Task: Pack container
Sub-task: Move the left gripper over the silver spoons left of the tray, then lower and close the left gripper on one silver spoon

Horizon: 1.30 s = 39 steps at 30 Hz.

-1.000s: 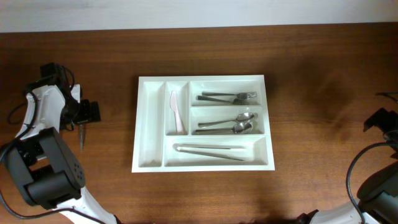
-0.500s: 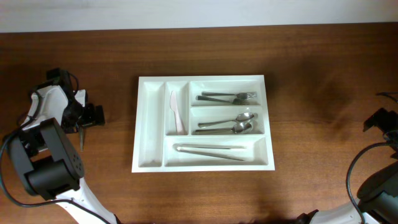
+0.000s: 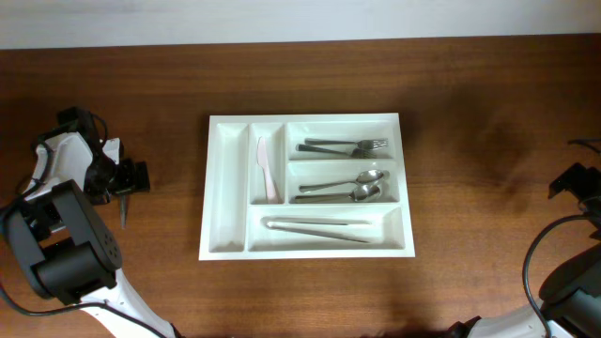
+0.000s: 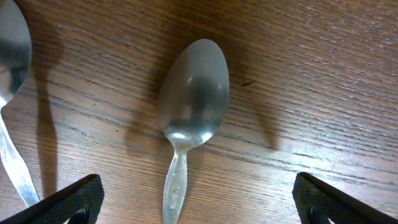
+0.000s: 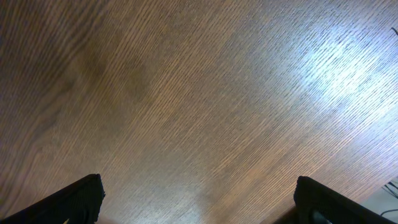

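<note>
Pickup step. Hovered left gripper point(image 4: 200, 202) wide open over spoon point(image 4: 193, 93) left of container point(image 3: 225, 188); right gripper point(image 5: 199, 202) wide too. Needed next: lowering, closing.

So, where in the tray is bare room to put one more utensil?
The leftmost narrow compartment, between the container wall and the white knife. The three wide compartments are crowded: forks, spoons, knives.

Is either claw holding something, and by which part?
Nothing. The left claw and right claw are open; a spoon lies untouched below the left.
</note>
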Each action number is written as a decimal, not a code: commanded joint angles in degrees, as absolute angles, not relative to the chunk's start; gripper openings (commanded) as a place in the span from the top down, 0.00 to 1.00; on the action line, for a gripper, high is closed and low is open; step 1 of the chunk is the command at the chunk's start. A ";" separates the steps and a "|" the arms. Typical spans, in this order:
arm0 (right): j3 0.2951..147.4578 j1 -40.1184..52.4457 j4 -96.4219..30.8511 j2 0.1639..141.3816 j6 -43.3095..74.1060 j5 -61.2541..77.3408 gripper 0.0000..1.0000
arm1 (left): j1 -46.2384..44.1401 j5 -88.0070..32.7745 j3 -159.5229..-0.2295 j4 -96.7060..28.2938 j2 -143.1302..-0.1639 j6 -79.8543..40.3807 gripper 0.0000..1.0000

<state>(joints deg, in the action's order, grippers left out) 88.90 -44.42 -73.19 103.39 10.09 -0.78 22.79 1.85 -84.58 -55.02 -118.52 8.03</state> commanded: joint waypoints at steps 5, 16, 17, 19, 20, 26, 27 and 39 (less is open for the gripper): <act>88.60 -44.27 -73.17 103.66 10.15 -0.64 0.01 | 22.94 0.80 -84.36 -54.96 -119.15 9.98 0.01; 88.60 -44.27 -73.17 103.66 10.15 -0.64 0.01 | 22.94 0.78 -84.33 -54.63 -122.19 9.96 0.01; 88.60 -44.27 -73.17 103.66 10.15 -0.64 0.01 | 22.92 0.75 -84.33 -54.63 -122.21 9.96 0.01; 88.60 -44.27 -73.17 103.66 10.15 -0.64 0.01 | 22.94 0.78 -84.36 -54.52 -122.21 9.96 0.01; 88.60 -44.27 -73.17 103.66 10.15 -0.64 0.01 | 22.94 0.78 -84.36 -54.43 -122.21 9.96 0.01; 88.60 -44.27 -73.17 103.66 10.15 -0.64 0.01 | 22.94 0.78 -84.36 -54.08 -122.21 9.96 0.01; 88.60 -44.27 -73.17 103.66 10.15 -0.64 0.01 | 22.94 0.78 -84.36 -54.04 -122.21 9.96 0.01; 88.60 -44.27 -73.17 103.66 10.15 -0.64 0.01 | 22.94 3.86 -84.36 -53.15 -122.21 9.74 0.56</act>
<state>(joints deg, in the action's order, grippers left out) 88.90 -44.42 -73.19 103.39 10.11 -0.78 22.79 1.54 -84.64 -53.56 -120.97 9.50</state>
